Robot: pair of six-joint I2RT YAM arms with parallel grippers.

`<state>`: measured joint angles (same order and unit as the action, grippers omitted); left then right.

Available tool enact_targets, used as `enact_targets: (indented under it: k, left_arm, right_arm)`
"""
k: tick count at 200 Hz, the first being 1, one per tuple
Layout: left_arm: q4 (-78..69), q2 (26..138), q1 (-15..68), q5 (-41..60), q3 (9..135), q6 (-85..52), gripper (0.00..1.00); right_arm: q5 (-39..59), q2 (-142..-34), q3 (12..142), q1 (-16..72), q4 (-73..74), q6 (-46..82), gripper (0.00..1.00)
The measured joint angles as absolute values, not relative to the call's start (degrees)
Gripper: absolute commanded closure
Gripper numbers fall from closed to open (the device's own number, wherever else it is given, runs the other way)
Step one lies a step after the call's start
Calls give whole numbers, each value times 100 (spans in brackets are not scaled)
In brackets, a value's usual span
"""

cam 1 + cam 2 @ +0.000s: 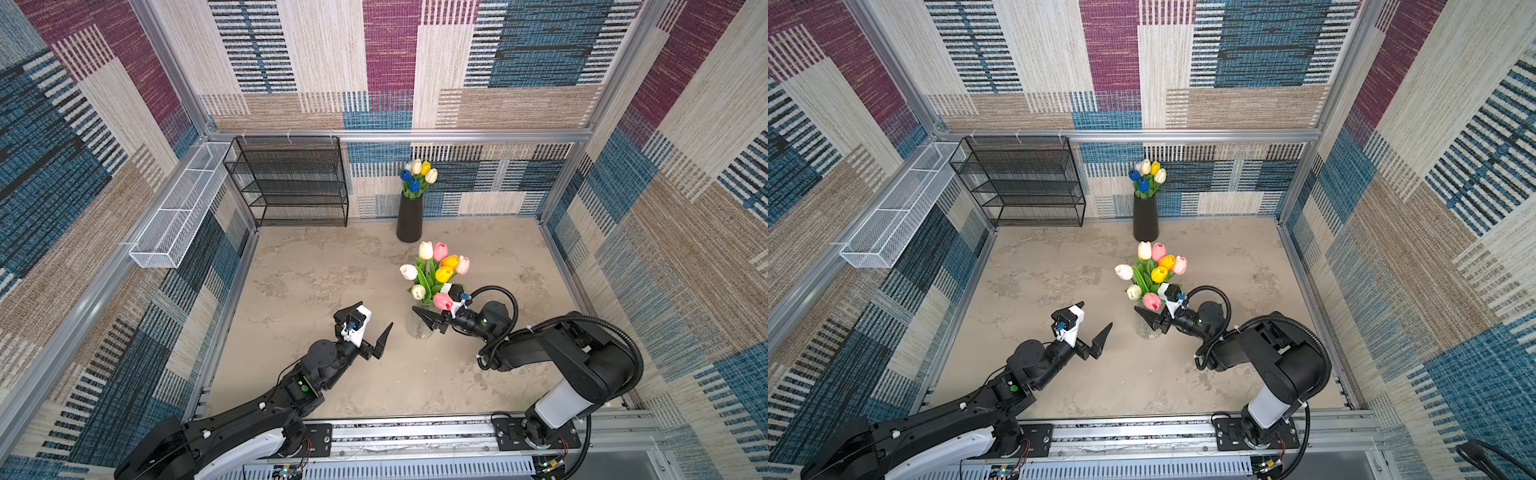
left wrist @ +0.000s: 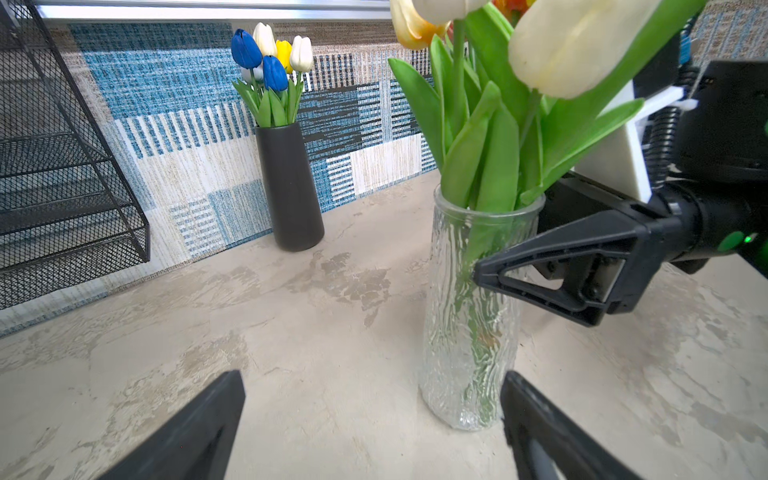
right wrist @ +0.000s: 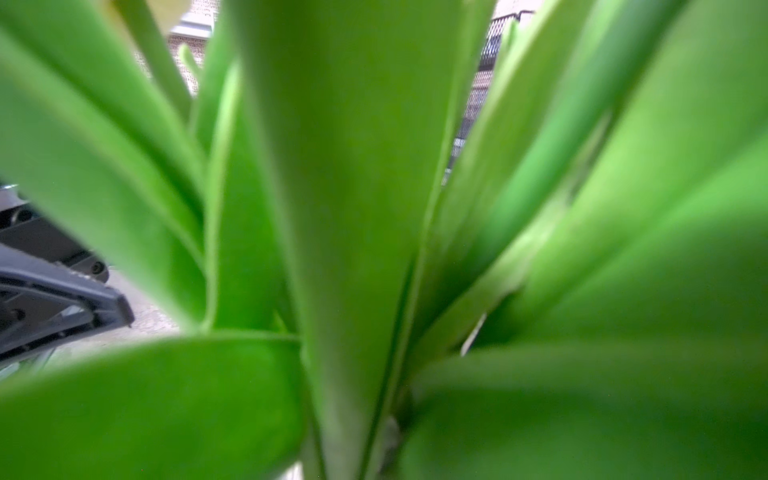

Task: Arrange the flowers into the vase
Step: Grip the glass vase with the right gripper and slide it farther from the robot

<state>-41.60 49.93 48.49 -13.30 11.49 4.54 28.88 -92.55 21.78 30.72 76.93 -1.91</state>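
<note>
Flowers (image 1: 444, 273) stand upright in a glass vase (image 1: 420, 331) near the middle of the table (image 1: 316, 266): white, pink, yellow and orange tulip heads fanned above broad green leaves. Stems show through the ribbed glass in the left wrist view (image 2: 469, 332).

Right gripper (image 1: 419, 306) reaches in from the right, level with the upper part of the glass vase. One black finger (image 2: 548, 266) lies across the near side of the glass just below the rim; its partner is hidden behind the vase and leaves. Jaws are drawn in as far as the glass allows, clamped on the vase. Right wrist view is filled with blurred green leaves (image 3: 353, 208) at close range.

Left gripper (image 1: 377, 313) hovers above bare table to the left of the glass vase, apart from it. Its jaws are spread wide with nothing between them. Both fingertips show in the left wrist view, the vase base close to one of them (image 2: 540, 428).

Black vase (image 1: 409, 220) sits at the back wall, upright, holding a second bunch (image 1: 417, 176) of blue, white and yellow heads. Black wire rack (image 1: 291, 183) stands in the back left corner. White mesh basket (image 1: 178, 216) hangs on the left wall.
</note>
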Motion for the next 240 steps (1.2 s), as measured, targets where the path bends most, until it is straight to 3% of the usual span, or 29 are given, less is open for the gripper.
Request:
enact_targets:
  k: [54, 116, 174, 240]
  left_arm:
    - [-4482, 5555, 4799, -1236, 1634, 703, 1]
    - [-4842, 6567, 4624, -869, 2204, 764, 1]
    - [-5076, 7391, 4475, -504, 2408, 185, 1]
    - [-4960, 7059, 4464, -419, 2423, 19, 1]
  right_arm:
    - [2856, -9218, 2915, 2480, 7293, -296, 55]
    - [2781, -9725, 4746, 1068, 6055, -517, 56]
    - [2764, -11384, 6624, 259, 5544, -576, 56]
    - [3061, -13194, 8807, 73, 5111, -539, 56]
